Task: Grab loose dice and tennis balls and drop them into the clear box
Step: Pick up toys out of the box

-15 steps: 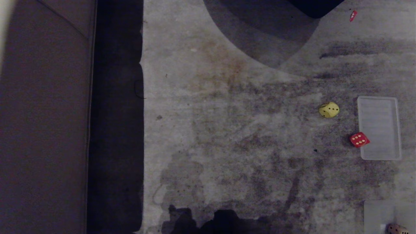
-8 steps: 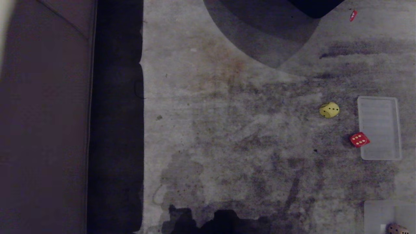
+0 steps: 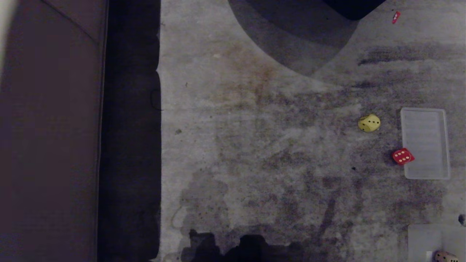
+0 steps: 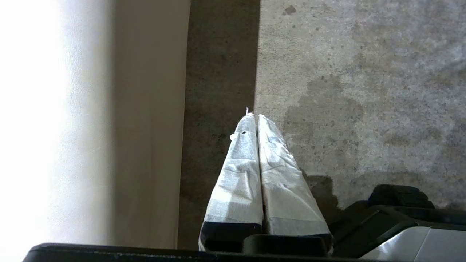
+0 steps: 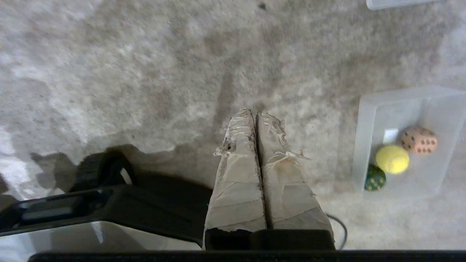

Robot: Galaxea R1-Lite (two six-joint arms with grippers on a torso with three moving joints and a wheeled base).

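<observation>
A dark sofa edge (image 3: 127, 145) bordered the stained grey carpet (image 3: 255, 153) at left, where the left hand (image 4: 257, 116) hung with fingers pressed together. Further right, the right hand (image 5: 256, 112), fingers likewise together and holding nothing, hovered over the carpet. A yellow die (image 3: 368, 123) and a red die (image 3: 402, 156) lay beside the ribbed lid (image 3: 425, 143). The clear box (image 5: 364, 120), cut off at the head view's corner, held a tan die (image 5: 419, 139), a tennis ball (image 5: 392, 159) and a half-hidden green die (image 5: 374, 178).
</observation>
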